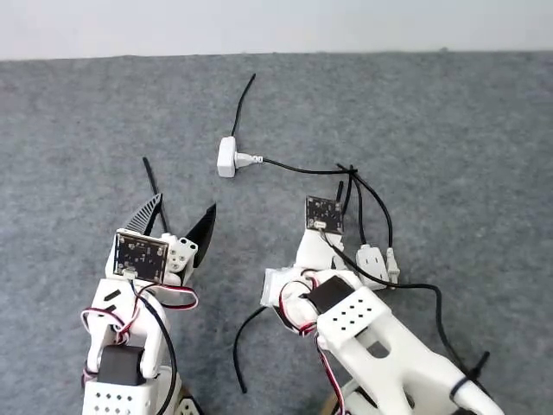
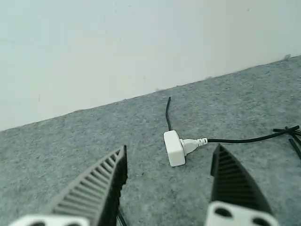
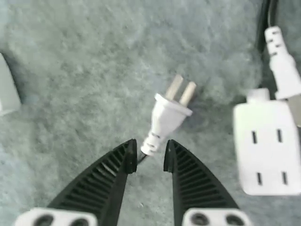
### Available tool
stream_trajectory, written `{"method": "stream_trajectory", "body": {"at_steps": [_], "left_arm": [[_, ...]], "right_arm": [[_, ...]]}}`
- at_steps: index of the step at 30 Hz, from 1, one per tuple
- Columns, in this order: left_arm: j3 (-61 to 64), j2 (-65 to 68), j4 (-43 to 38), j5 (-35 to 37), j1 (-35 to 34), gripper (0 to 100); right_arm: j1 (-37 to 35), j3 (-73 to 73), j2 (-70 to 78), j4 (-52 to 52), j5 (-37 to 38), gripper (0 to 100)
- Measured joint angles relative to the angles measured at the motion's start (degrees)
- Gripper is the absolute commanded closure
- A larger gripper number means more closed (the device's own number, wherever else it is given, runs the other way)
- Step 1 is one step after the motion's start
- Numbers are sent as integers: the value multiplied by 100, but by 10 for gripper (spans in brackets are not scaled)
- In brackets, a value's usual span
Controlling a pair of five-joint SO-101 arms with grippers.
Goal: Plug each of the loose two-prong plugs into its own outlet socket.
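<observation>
Progress: roughly half done, judging by the plugs on show.
- The far outlet (image 1: pixel 226 157) is lying out on the grey counter (image 1: pixel 449 112), already carrying a plug (image 1: pixel 246 160) pushed into its side, cord trailing away to the other arm's side.
- The loose plug (image 3: pixel 167 117) is lying flat on the counter, prongs bare and pointing away from the right gripper (image 3: pixel 150 149).
- That gripper's jaws are standing a narrow gap apart, straddling the plug's cord end. A sliver of space is showing on each side, so I am reading this as not yet pinching.
- The near outlet (image 3: pixel 265 146) is sitting just beside the loose plug with its face slots empty. A second plug (image 3: pixel 282 66) is lying alongside one long side of it; I cannot tell whether it is seated.
- Left to do: grip, lift, line up the prongs, insert.

The left gripper (image 1: pixel 187 204) is idling with jaws spread wide and nothing between them, aimed at the far outlet and well short of it.

View differences:
- The right wrist view is giving the prongs, the slots and the jaw gap.
- In the high view, the right arm is covering the loose plug.
- The high view is giving the overall layout of both outlets and a loose cord (image 1: pixel 244 341) emerging from under the right arm.
- The left wrist view is confirming the far plug is sitting flush.
</observation>
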Motion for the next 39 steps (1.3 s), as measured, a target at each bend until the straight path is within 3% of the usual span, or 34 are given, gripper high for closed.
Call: {"method": "stream_trajectory", "body": {"at_steps": [3, 11, 25, 39], "left_arm": [[0, 0, 0, 0, 0, 727], [0, 0, 0, 0, 0, 727], [0, 0, 0, 0, 0, 727], [0, 0, 0, 0, 0, 727]], "right_arm": [[0, 0, 0, -114, -79, 873], [0, -9, 510, -132, -114, 690], [26, -730, 1899, -466, -123, 816], [18, -730, 1916, -1160, -369, 822]]}}
